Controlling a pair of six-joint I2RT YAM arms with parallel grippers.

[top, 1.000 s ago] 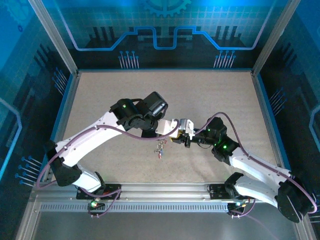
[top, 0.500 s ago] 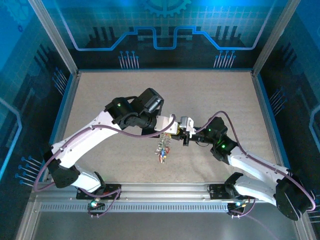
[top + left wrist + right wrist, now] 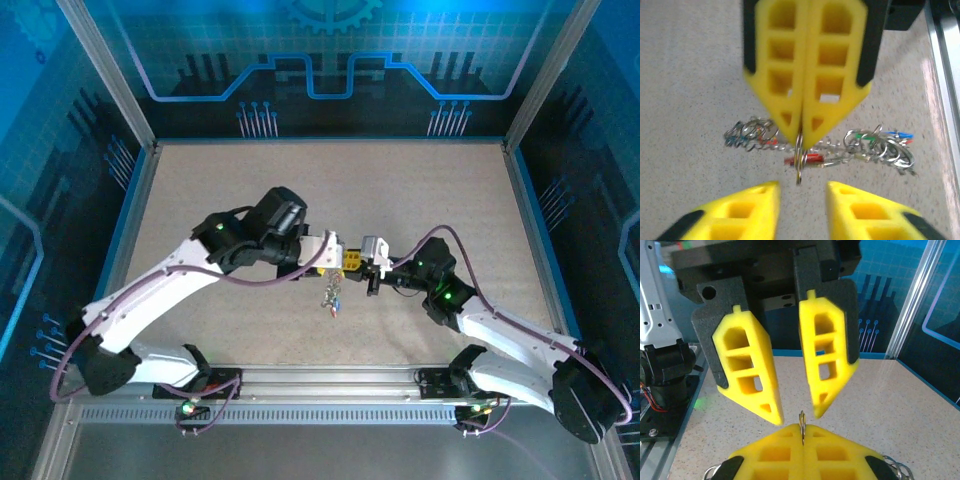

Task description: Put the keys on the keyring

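My right gripper [image 3: 801, 427] is shut on the keyring [image 3: 801, 420], a thin metal ring seen edge-on that sticks up between its yellow fingertips. In the left wrist view the same ring [image 3: 799, 159] hangs below the shut right gripper [image 3: 801, 140]. Bunches of small silver keys [image 3: 880, 147] with red, green and blue tags dangle behind it on a chain. My left gripper [image 3: 802, 187] faces the ring, open, with its fingers standing either side and apart from it. From above, the left gripper [image 3: 336, 262] and right gripper [image 3: 358, 263] meet tip to tip with the keys [image 3: 331, 293] hanging below.
The speckled beige table [image 3: 420, 190] lies under both arms. A metal rail [image 3: 320, 385] runs along the near edge, and aluminium posts and blue panels [image 3: 320, 60] enclose the sides and back.
My left gripper has opened. My right gripper has shut on the ring. The key bunch now hangs from the right gripper.
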